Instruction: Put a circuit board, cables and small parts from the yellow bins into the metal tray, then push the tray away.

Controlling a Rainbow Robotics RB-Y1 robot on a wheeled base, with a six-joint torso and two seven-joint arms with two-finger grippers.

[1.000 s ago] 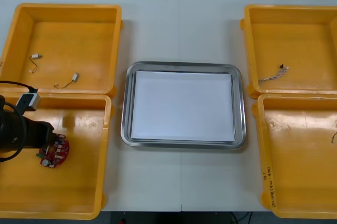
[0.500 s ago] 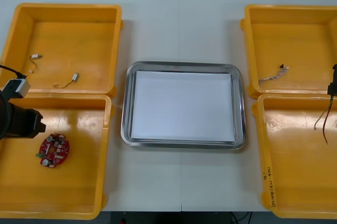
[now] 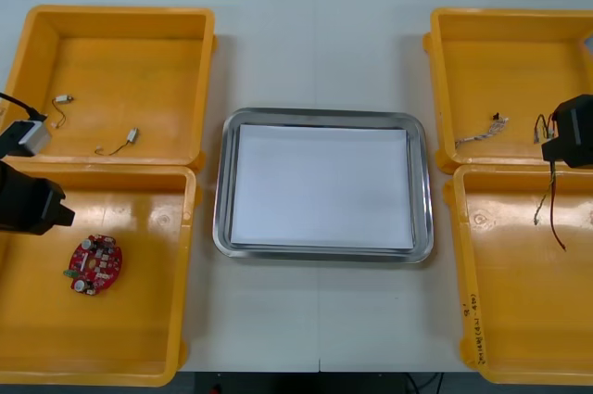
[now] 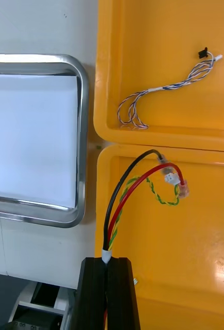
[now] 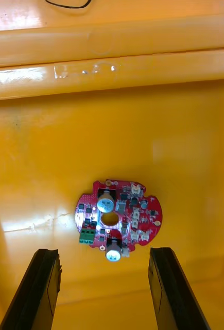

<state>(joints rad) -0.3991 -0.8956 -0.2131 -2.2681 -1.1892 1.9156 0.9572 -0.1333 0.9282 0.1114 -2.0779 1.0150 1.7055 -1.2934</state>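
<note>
While the left gripper [image 3: 54, 211] hangs over the outer side of the near left yellow bin [image 3: 139, 338] in the front view, the round red circuit board [image 3: 95, 264] lies flat on that bin's floor just beside it, not touching it. Over in the far left yellow bin [image 3: 120, 51] two small metal parts [image 3: 63, 100] rest on the floor with thin wires trailing off them. Dead centre sits the metal tray [image 3: 222, 192], white inside, nothing in it. On the other side, the right gripper [image 3: 556, 146] hovers above the wall where the two right bins meet, and a red and yellow cable [image 3: 552, 204] dangles from it over the near right yellow bin [image 3: 519, 301]. A twisted blue and white cable [image 3: 480, 130] lies in the far right yellow bin [image 3: 500, 60]. Now the right wrist view: the right gripper [image 4: 106, 260] has its black fingers [image 4: 93, 294] pressed close, pinching the red and yellow cable [image 4: 171, 179], which rises from between them with a black strand and loops round to small clear ends over the bin floor. The twisted blue and white cable [image 4: 163, 88] lies in the bin past the wall, and the tray's [image 4: 82, 134] shiny rim runs alongside both bins. And the left wrist view: the left gripper [image 5: 104, 258] has its fingers [image 5: 39, 289] spread wide, holding nothing, with the circuit board [image 5: 118, 219] lying just past the tips, centred on the gap between them, clear of both.
</note>
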